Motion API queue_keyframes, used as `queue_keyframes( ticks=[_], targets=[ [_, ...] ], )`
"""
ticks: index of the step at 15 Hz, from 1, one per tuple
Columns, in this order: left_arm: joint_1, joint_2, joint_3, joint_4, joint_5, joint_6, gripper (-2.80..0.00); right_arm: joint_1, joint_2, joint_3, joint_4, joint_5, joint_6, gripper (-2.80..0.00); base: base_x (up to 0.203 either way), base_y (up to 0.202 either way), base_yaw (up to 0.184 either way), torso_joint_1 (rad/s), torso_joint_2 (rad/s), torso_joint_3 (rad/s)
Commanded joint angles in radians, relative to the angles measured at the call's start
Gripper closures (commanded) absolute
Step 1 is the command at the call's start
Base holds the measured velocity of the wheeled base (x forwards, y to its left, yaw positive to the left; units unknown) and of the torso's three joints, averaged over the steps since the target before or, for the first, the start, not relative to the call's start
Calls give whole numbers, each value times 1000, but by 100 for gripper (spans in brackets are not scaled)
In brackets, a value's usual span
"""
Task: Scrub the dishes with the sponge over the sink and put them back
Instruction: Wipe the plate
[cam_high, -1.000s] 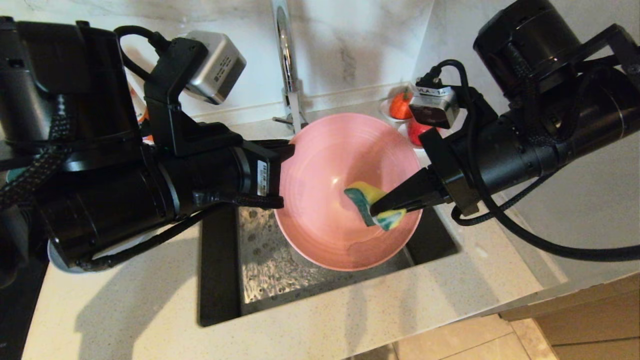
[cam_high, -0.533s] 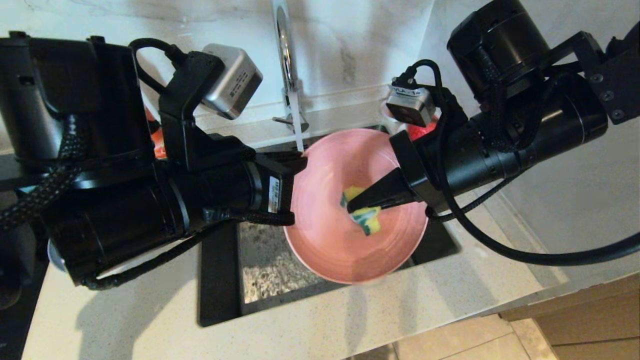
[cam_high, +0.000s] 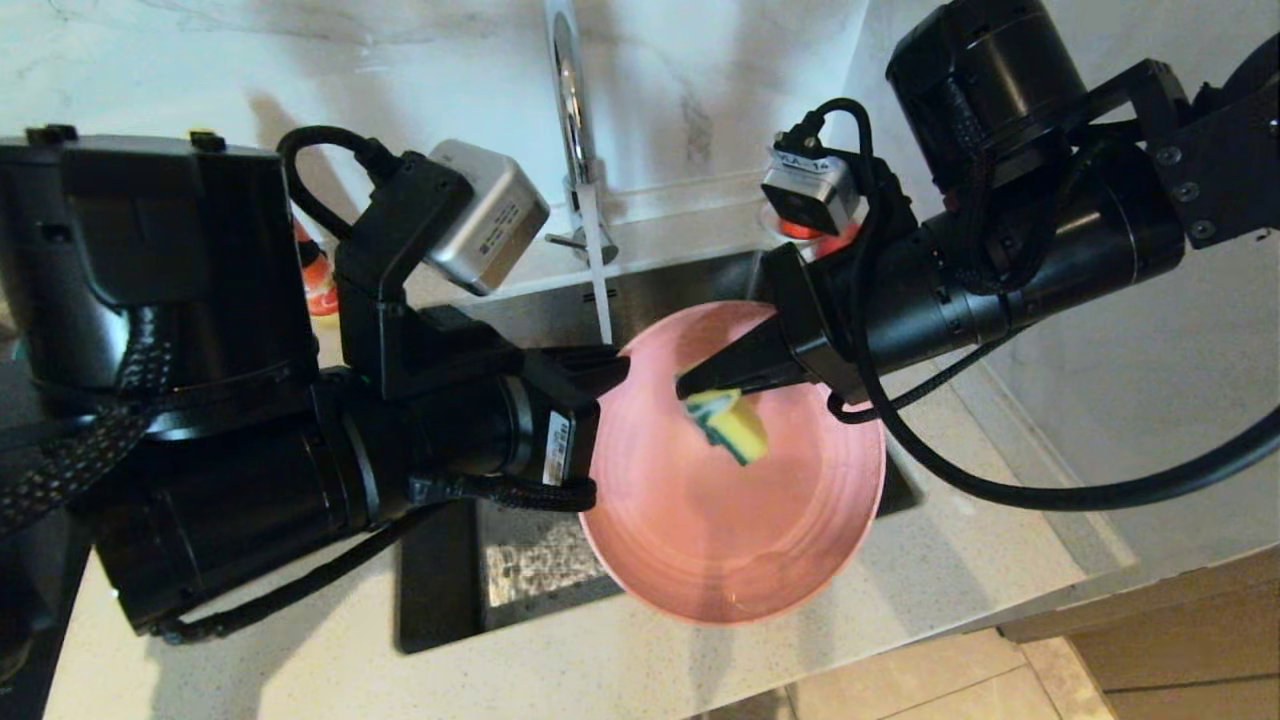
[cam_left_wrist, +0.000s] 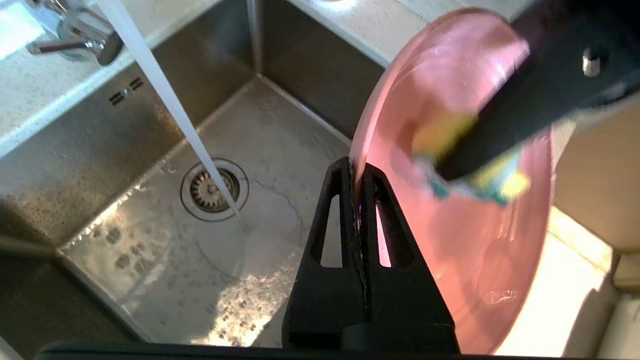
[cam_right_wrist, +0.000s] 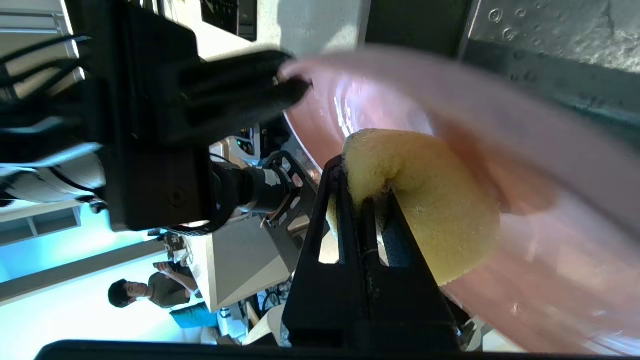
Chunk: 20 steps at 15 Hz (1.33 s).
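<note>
The pink plate (cam_high: 740, 500) hangs tilted above the sink (cam_high: 520, 560), partly past its front edge. My left gripper (cam_high: 612, 362) is shut on the plate's left rim; the left wrist view shows the rim (cam_left_wrist: 356, 172) pinched between the fingers. From the right, my right gripper (cam_high: 690, 388) is shut on the yellow and green sponge (cam_high: 732, 422), which presses against the plate's inner face. In the right wrist view the sponge (cam_right_wrist: 425, 200) bulges round the fingertips against the plate (cam_right_wrist: 550, 250). The other dishes are hidden.
Water runs from the chrome tap (cam_high: 570, 110) in a thin stream (cam_left_wrist: 170, 110) down to the drain (cam_left_wrist: 212, 189). Red fruit on a saucer (cam_high: 815, 232) peeks out behind my right arm. Pale countertop (cam_high: 250, 640) surrounds the basin; the counter's front edge lies close.
The plate has shifted toward the sink's front edge and a little right, carried by my left gripper. My right gripper and the sponge have slid up across the plate's face toward its upper part.
</note>
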Motion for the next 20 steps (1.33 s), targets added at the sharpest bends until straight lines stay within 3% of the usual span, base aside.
queue_keyframes(
  ticks=[1,13,20],
  targets=[
    [-9,-11,12,-2,1,1,0,-4,-24,0,-6,3,2,0,0,0,0,0,0,0],
    [2,-84,41,-6,13,-15,0,-106,-115,1,10,2,-2,0,0,0,0,0,0,0],
    [34,-73,1,-5,12,-41,0,-116,-179,9,57,11,-6,0,0,0,0,0,0,0]
  ],
)
